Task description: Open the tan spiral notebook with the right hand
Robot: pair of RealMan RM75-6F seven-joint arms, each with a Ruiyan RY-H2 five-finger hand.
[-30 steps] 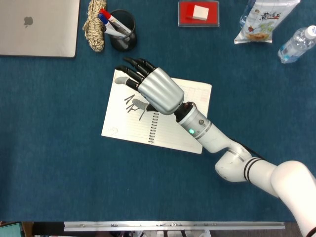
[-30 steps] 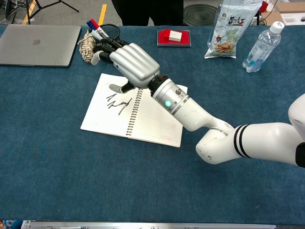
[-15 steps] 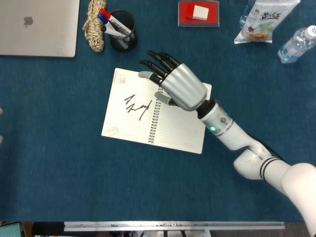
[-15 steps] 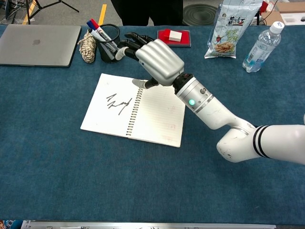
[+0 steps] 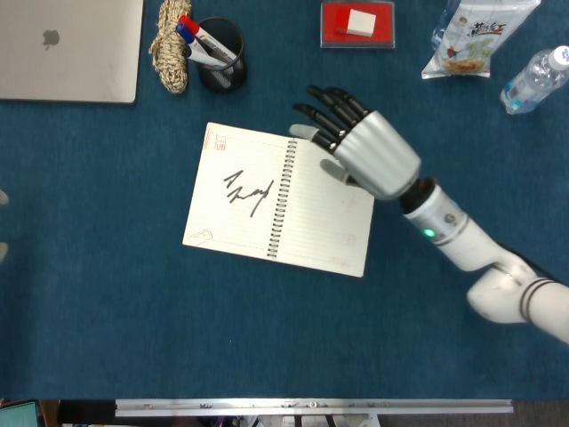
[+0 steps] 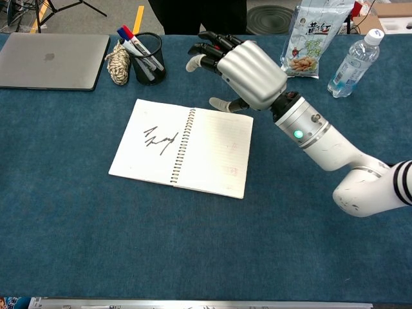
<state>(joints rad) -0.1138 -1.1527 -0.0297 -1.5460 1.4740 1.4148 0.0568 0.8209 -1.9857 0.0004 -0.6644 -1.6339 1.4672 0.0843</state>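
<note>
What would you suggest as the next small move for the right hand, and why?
Probably just draw the right hand further back toward the robot's right, off the table. The notebook already lies open and flat, both pages showing, and the hand hovers over its far right corner holding nothing, fingers apart, so nothing seems left to do.

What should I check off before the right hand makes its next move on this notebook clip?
1. Notebook lies open and flat, both pages showing: ok.
2. Right hand holds nothing, fingers spread: ok.
3. Right hand is lifted off the page, above the notebook's far right corner in the chest view: ok.
4. Pen cup upright and apart from the hand: ok.
5. Red box and water bottle lie apart from the arm: ok.
6. Left hand position: cannot fully tell, only its fingertips show at the head view's left edge.
</note>
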